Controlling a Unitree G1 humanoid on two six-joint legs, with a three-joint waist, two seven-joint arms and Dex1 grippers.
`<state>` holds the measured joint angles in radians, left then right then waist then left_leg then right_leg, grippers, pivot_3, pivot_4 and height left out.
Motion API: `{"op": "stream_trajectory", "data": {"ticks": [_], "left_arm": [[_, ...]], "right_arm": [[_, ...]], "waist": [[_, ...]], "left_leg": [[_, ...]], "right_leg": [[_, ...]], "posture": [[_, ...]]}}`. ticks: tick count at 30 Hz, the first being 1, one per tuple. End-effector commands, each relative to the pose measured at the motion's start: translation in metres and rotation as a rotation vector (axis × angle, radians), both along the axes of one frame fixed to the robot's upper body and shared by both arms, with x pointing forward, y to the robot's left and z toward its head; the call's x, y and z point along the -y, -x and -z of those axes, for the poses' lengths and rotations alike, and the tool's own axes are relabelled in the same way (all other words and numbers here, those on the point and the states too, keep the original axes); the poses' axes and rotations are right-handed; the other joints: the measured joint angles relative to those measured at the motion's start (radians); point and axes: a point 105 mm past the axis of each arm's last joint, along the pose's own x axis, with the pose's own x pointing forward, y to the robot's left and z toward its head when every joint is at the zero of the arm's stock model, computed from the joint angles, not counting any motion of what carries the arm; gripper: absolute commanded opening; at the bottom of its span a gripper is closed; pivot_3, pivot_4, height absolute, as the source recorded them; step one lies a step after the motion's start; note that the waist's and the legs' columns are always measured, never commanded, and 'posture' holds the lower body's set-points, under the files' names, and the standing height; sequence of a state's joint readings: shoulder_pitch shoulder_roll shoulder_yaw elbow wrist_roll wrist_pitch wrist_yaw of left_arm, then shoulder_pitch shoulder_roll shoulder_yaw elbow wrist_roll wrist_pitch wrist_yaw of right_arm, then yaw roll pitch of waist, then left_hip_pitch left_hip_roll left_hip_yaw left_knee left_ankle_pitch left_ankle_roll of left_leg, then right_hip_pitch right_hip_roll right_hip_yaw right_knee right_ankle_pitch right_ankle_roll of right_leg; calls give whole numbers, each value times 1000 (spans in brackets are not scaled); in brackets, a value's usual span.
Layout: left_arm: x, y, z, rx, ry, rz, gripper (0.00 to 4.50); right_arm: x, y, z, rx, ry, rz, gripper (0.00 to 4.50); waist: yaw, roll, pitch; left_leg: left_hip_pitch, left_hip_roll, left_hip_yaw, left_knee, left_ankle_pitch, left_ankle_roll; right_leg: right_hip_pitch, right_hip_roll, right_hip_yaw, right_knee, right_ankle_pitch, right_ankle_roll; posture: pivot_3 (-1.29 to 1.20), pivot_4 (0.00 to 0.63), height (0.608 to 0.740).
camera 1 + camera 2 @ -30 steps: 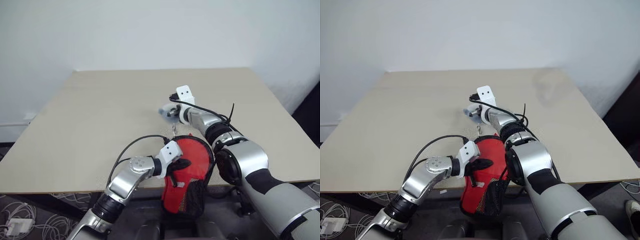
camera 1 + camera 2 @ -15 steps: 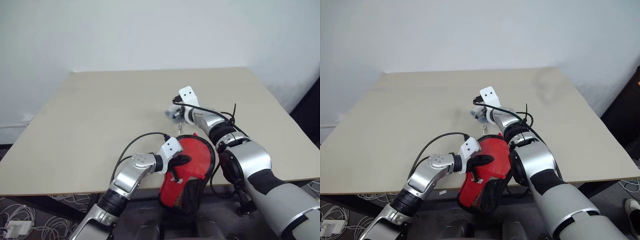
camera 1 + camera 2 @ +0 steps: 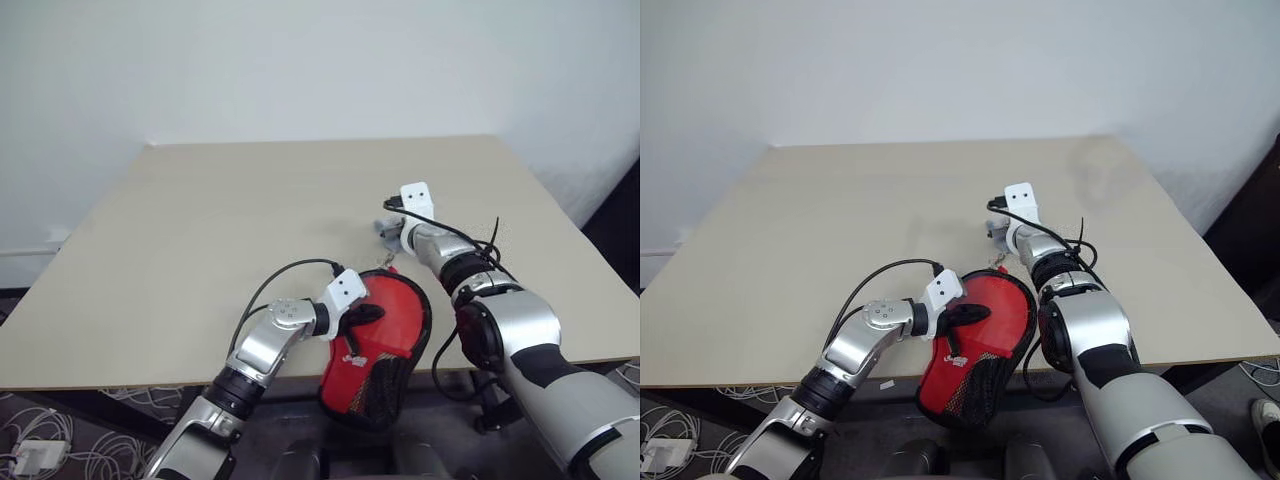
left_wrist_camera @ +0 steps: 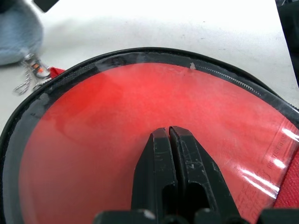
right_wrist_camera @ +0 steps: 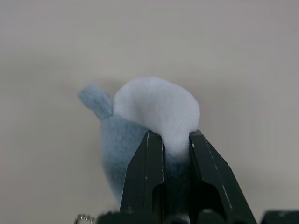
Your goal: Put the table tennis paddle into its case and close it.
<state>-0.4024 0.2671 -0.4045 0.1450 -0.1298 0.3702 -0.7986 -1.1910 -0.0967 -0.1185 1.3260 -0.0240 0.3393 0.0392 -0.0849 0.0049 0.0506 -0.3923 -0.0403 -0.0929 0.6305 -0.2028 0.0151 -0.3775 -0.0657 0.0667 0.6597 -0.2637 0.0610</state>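
Item: case, paddle's red face inside, overhanging table edge. Our left pincer, pressed together, pins it; right pincer pinches plush zip-charm. Risk: charm slipping, case tipping off.

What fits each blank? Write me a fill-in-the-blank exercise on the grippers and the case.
The left gripper presses on the paddle-shaped, black-edged, red-fronted case with its jaws ____.
The right gripper is shut on a fluffy ____-and-white plush charm.
The case's black mesh end overhangs the beige wooden table's ____ edge.
Missing words: shut; blue; near.
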Motion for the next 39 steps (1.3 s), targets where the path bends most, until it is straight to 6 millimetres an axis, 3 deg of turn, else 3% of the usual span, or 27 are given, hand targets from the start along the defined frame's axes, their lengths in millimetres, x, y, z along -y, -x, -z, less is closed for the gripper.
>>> {"op": "stream_trajectory", "data": {"ticks": [1, 10, 18, 25, 31, 39], "left_arm": [[-4, 1, 10, -24, -43, 1, 0], [-5, 2, 11, -30, -49, 12, 0], [-3, 4, 12, -38, -49, 29, 0], [1, 5, 14, -43, -49, 57, 0], [4, 5, 14, -45, -50, 73, 0], [6, 2, 14, -38, -56, 89, 0]], "right_arm": [[33, -12, -32, 106, 28, 110, 177], [88, -6, -38, 125, 115, 228, 177], [132, 26, -38, 123, 162, 317, 177], [132, 45, -42, 156, 160, 306, 177], [99, 41, -69, 270, 106, 164, 177], [121, 60, -59, 245, 214, 121, 177]], "waist": [[0, 0, 0], [29, 1, -1], [54, 2, -1], [63, 2, -1], [63, 2, -1], [65, 2, -1]], "left_leg": [[0, 0, 0, 0, 0, 0], [0, -4, 0, 2, 1, 2], [-2, -6, 0, 4, 1, 3], [-1, -5, 2, 4, 1, 4], [-2, -5, 3, 4, 1, 4], [-2, -5, 2, 5, 0, 5]], "right_leg": [[1, 0, 0, 0, 0, 0], [4, -4, -4, -1, 0, 0], [4, -6, -5, -2, 0, 1], [4, -5, -4, -2, 0, 1], [4, -5, -4, -2, 0, 1], [4, -5, -5, -3, 0, 1]], "posture": [[0, 0, 734], [0, 0, 734], [0, 0, 734], [0, 0, 734], [0, 0, 734], [0, 0, 734]]}}
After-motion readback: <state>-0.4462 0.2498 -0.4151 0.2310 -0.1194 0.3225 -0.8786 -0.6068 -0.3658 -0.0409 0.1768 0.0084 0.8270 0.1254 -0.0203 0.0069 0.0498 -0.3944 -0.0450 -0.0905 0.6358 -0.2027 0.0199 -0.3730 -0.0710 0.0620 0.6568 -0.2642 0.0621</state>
